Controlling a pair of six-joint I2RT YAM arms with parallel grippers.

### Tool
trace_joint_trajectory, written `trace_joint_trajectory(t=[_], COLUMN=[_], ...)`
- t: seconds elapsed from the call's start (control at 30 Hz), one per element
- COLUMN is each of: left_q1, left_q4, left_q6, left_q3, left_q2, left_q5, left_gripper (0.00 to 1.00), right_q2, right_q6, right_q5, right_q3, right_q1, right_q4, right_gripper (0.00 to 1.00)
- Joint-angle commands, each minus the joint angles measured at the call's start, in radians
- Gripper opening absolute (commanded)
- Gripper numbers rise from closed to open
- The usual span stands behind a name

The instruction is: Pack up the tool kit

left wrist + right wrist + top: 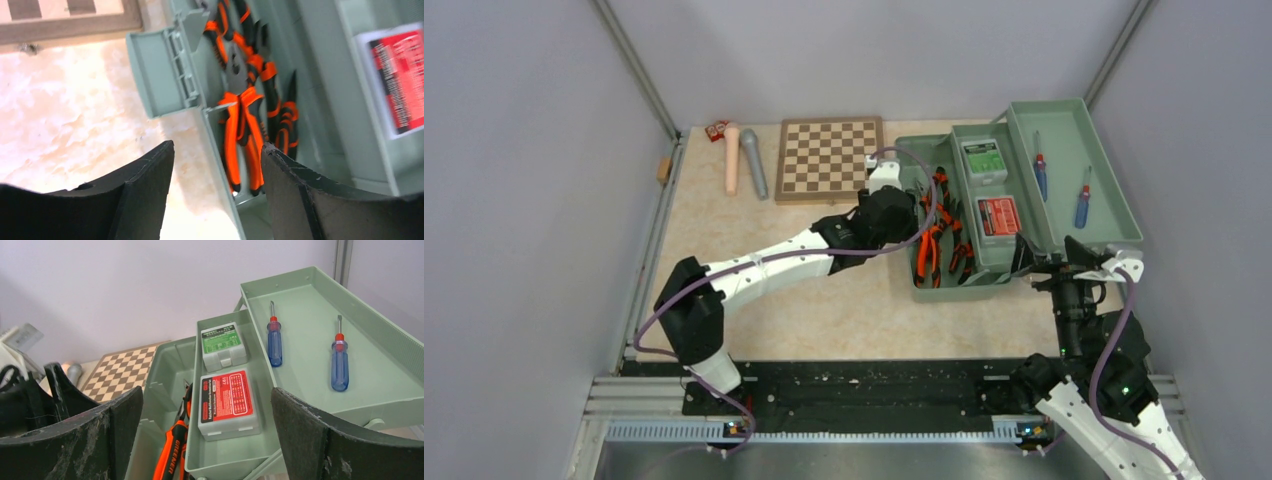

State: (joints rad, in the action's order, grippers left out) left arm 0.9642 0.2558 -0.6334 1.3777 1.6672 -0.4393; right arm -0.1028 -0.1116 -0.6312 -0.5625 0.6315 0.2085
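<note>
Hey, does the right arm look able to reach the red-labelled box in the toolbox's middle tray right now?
Probably yes. The right gripper is open at the near end of the toolbox, and the red-labelled box lies uncovered in the middle tray straight ahead of it, with nothing on top.

Blue screwdrivers point(274, 345) in top tray point(305, 340)
</note>
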Motion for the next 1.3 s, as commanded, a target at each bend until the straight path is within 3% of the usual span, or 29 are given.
trace_joint_trajectory(t=[0.0, 0.2, 0.33, 0.73, 1.07, 1.27], left_q1=[0.005, 0.005, 0.005, 0.005, -0.03, -0.076], left_q4=[0.035, 0.019, 0.026, 0.113, 0.182, 0.215], left_q6=[-0.01, -0.019, -0.027, -0.042, -0.035, -0.027], left_q3=[-0.038, 0.012, 0.037, 0.006, -0.141, -0.204], left_q2=[0.019, 0.112, 0.171, 0.109, -0.049, -0.136], left_q5=[-0.022, 0.039, 0.054, -0.043, -0.148, -0.182], left_gripper=[0.68, 0.67, 0.61, 0.01, 0.0, 0.0], right_q2=[-0.001, -0.001, 0.0, -0.056, -0.46, -0.696], right_q6=[0.011, 0.012, 0.01, -0.027, -0.052, -0.017], right_q5=[-0.011, -0.014, -0.016, 0.016, 0.135, 0.024], right_q3=[0.001, 0.001, 0.0, -0.07, -0.469, -0.695], right_q1=[-0.005, -0.004, -0.004, -0.005, -0.004, -0.012], right_q4=[-0.025, -0.021, -0.02, 0.052, 0.338, 0.488], right_gripper=[0.96, 0.96, 0.96, 0.98, 0.98, 0.99])
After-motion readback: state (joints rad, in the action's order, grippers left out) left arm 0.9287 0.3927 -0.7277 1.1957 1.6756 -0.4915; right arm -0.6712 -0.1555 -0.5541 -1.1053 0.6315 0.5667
